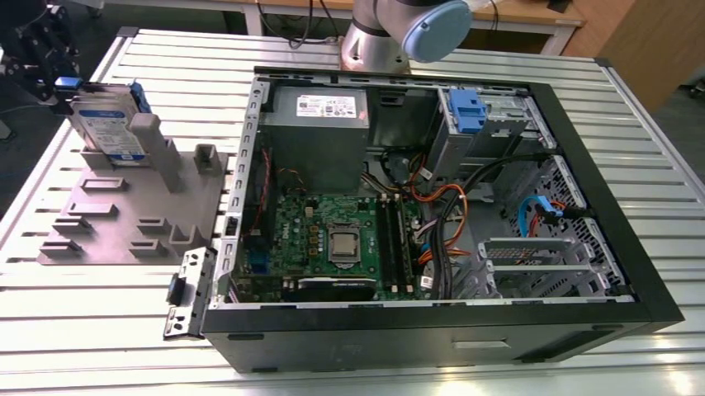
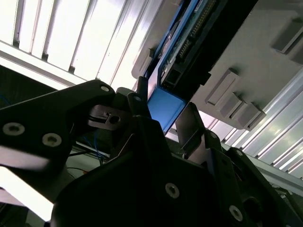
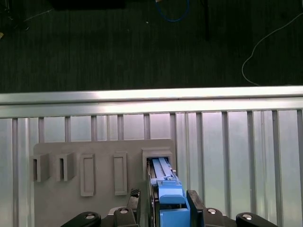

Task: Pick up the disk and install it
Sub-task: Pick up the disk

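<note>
The disk (image 1: 108, 124) stands on edge in a slot of the grey fixture plate (image 1: 111, 223), at the exterior view's left, its white-and-blue label facing out. My gripper (image 1: 64, 78) comes down on its upper end. In both wrist views the two black fingers are on either side of the disk's blue carrier end (image 3: 170, 203) (image 2: 163, 109), and my gripper (image 3: 165, 196) (image 2: 163, 106) is still closing on the disk. The disk's lower part still sits in the plate's slot (image 3: 160, 158).
An open computer case (image 1: 595, 173) lies at the table's middle, with a motherboard (image 1: 336, 239), a grey power supply (image 1: 317, 107) and a drive bay with a blue latch (image 1: 468, 111). The arm's base (image 1: 385, 37) stands behind it. The slatted aluminium table (image 1: 88, 322) surrounds everything.
</note>
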`<action>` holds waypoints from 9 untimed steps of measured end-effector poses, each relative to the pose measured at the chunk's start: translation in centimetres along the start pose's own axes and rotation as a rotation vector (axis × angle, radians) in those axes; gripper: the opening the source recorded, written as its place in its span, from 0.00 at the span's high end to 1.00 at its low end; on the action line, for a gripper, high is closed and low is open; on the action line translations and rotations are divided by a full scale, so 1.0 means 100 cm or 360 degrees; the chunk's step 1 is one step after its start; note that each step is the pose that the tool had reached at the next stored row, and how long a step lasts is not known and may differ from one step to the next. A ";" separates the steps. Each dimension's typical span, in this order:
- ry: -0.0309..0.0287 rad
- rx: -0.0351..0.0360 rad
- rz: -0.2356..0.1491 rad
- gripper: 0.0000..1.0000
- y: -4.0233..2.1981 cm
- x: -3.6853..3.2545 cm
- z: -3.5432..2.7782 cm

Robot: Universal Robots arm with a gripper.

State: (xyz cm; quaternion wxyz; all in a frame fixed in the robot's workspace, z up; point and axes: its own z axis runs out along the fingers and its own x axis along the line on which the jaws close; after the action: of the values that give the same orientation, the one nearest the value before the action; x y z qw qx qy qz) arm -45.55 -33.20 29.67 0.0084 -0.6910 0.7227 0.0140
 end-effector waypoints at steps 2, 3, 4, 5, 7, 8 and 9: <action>-0.00011 0.0000 0.0000 0.49 0.0000 0.0000 0.0007; -0.00013 0.0000 0.0000 0.49 0.0000 0.0000 0.0011; -0.00015 0.0000 0.0000 0.49 0.0000 0.0000 0.0015; -0.00015 0.0000 0.0000 0.49 0.0000 0.0001 0.0020; -0.00016 0.0000 0.0000 0.49 0.0000 0.0001 0.0034; -0.00015 0.0000 0.0000 0.49 -0.0001 0.0001 0.0040; -0.00014 -0.0001 0.0000 0.49 -0.0001 0.0001 0.0046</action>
State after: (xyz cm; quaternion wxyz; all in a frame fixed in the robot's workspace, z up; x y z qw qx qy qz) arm -45.55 -33.20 29.21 0.0086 -0.6910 0.7227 0.0144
